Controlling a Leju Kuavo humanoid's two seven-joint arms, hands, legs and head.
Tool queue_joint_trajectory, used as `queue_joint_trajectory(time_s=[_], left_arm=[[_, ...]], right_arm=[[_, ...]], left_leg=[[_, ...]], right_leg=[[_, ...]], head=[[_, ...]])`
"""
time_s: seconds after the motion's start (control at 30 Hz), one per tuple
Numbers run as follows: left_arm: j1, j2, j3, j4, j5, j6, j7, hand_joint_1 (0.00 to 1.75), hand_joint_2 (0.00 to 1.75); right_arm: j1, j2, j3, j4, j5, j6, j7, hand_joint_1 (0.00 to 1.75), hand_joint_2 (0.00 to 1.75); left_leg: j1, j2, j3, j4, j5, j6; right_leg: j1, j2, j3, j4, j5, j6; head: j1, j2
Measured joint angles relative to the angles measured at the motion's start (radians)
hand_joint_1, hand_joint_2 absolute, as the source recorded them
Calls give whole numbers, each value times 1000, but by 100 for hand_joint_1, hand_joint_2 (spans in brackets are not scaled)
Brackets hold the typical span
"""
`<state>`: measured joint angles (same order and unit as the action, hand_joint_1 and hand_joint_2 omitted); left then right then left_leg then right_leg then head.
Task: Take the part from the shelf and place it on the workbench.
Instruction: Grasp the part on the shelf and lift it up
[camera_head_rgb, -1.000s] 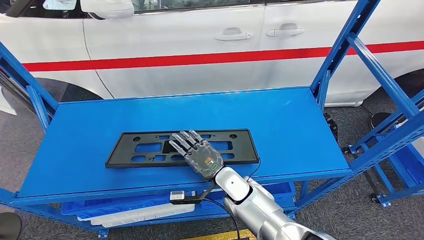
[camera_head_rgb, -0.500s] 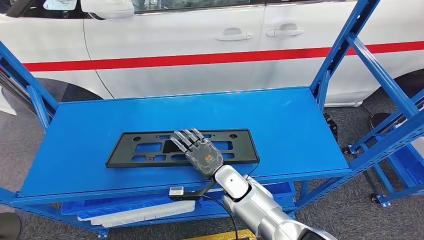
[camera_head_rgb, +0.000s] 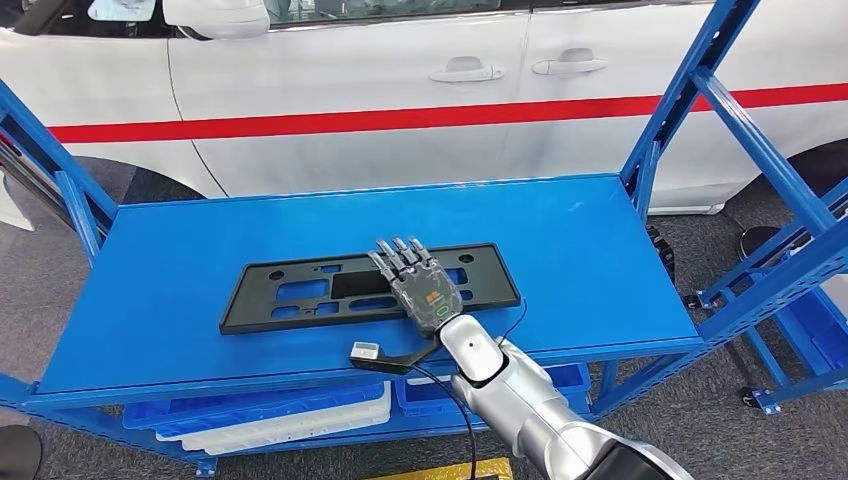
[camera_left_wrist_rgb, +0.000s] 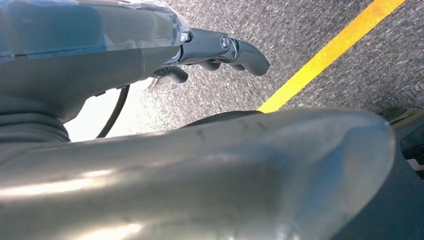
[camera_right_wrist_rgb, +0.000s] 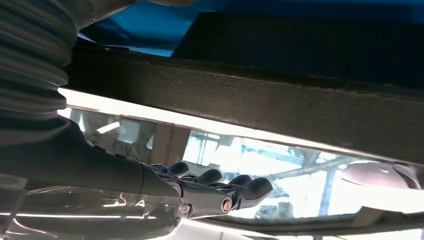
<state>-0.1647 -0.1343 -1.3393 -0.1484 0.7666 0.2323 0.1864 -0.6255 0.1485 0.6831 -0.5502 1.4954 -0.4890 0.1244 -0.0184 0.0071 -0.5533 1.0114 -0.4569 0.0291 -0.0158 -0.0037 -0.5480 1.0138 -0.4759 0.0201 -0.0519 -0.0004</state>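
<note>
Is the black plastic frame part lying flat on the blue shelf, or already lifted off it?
Flat, it seems: the black plastic frame part lies along the blue shelf top, with the right hand over its right half. Whether that end is raised, cannot tell.

White car with a red stripe across the top of the frame; pale trays at lower left; grey carpet with a yellow line
</note>
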Motion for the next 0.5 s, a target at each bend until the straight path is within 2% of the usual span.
queue_joint_trajectory(time_s=[0.07,0.27,0.5], left_arm=[[0,0,0,0,0,0,-1,0,0],[0,1,0,0,6,0,-5,0,0],[0,3,-1,0,16,6,-14,0,0]], right_arm=[[-7,0,-9,20,0,4,7,175,175],[-14,-2,-42,71,-8,35,16,175,175],[-14,-5,-80,95,-27,50,-14,175,175]], left_leg=[[0,0,0,0,0,0],[0,0,1,1,0,0],[0,0,2,2,0,1]], right_leg=[[0,0,0,0,0,0],[0,0,1,0,1,1],[0,0,2,0,1,1]], head=[[0,0],[0,0],[0,0]])
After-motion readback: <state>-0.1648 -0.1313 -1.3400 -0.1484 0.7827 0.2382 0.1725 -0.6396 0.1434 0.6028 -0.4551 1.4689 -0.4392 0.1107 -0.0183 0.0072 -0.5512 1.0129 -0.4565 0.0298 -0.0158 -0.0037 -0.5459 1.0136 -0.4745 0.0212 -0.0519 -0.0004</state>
